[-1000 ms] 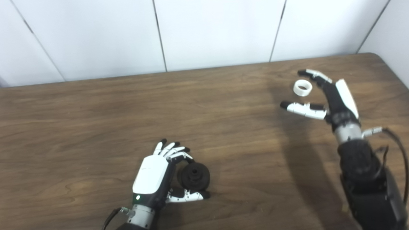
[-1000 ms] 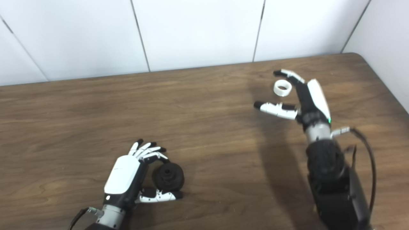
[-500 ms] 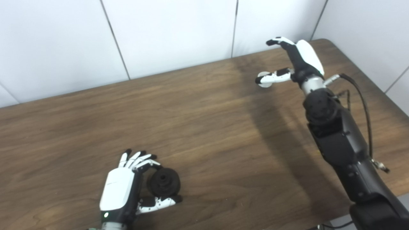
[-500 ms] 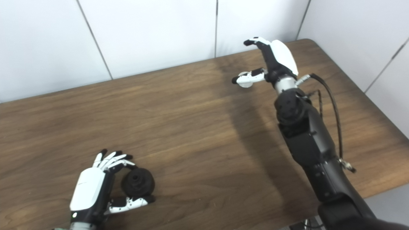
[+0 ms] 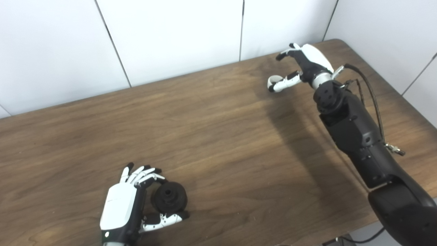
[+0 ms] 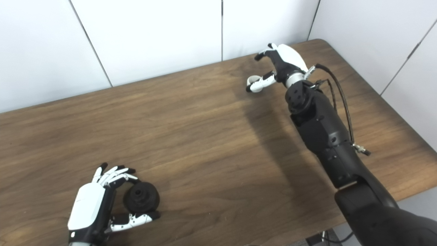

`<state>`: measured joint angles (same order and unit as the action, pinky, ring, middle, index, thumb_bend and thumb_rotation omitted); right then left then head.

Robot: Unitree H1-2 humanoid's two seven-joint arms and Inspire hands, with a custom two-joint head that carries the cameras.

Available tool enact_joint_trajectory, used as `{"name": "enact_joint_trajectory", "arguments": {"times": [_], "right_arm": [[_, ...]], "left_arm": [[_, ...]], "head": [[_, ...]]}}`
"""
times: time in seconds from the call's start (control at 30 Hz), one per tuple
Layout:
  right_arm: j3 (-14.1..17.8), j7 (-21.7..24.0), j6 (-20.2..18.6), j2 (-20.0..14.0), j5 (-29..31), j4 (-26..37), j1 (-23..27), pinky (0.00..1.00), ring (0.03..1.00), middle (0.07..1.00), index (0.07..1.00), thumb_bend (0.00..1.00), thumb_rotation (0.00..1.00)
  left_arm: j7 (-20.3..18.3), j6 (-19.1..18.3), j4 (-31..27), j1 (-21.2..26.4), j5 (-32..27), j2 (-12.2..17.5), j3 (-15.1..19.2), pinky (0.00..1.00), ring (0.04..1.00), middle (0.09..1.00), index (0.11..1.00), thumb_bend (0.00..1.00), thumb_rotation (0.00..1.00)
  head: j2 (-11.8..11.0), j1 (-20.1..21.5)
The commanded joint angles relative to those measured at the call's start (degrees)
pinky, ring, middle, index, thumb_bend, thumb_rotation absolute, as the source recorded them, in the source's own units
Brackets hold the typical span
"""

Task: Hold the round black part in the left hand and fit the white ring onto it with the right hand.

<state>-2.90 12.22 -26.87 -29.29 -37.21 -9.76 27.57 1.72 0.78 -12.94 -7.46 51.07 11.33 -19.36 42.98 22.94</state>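
Note:
The round black part (image 5: 169, 197) sits on the wooden table (image 5: 222, 136) at the front left, hub facing up. My left hand (image 5: 121, 205) is wrapped around it, with the fingers on its far side and the thumb along its near side. The white ring (image 5: 272, 80) lies at the far right of the table, mostly hidden behind the thumb of my right hand (image 5: 307, 63). That hand hangs over the ring with its fingers curled above and apart from the thumb, holding nothing. The ring also shows in the right eye view (image 6: 251, 79).
White wall panels (image 5: 170, 34) stand right behind the table's far edge. The table's rounded right corner (image 5: 344, 42) is just beyond my right hand. My right arm (image 5: 358, 136) stretches over the right side of the table, with a cable looped along it.
The camera has shifted, so the whole picture moved. My right hand has come down to the ring, with its thumb now in front of it and its fingers opened wider. The left hand and black part are unchanged.

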Motion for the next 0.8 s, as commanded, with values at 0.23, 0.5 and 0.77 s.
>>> {"name": "enact_joint_trajectory", "arguments": {"times": [0.23,0.5,0.77], "right_arm": [[0.09,3.35,-0.05,-1.55,-5.36,-4.72,6.52,1.00,1.000,1.000,0.740,0.87,0.27],[-0.53,4.29,-0.04,-0.72,-7.74,-7.79,8.10,1.00,1.000,0.981,0.715,0.86,0.27],[-0.20,5.08,-0.04,-0.01,-8.49,-9.28,8.55,1.00,1.000,0.954,0.705,0.84,0.26]], "left_arm": [[-1.20,-0.38,-1.56,-1.23,0.56,0.60,0.35,1.00,0.865,0.774,0.485,0.52,0.05],[-1.11,-0.14,-2.03,-1.71,0.76,0.48,0.19,1.00,0.870,0.774,0.485,0.52,0.05],[-0.89,0.13,-2.23,-1.92,0.61,0.33,0.17,1.00,0.873,0.775,0.485,0.52,0.05]], "head": [[0.03,-0.53],[0.02,-0.66],[0.32,-0.99]]}}
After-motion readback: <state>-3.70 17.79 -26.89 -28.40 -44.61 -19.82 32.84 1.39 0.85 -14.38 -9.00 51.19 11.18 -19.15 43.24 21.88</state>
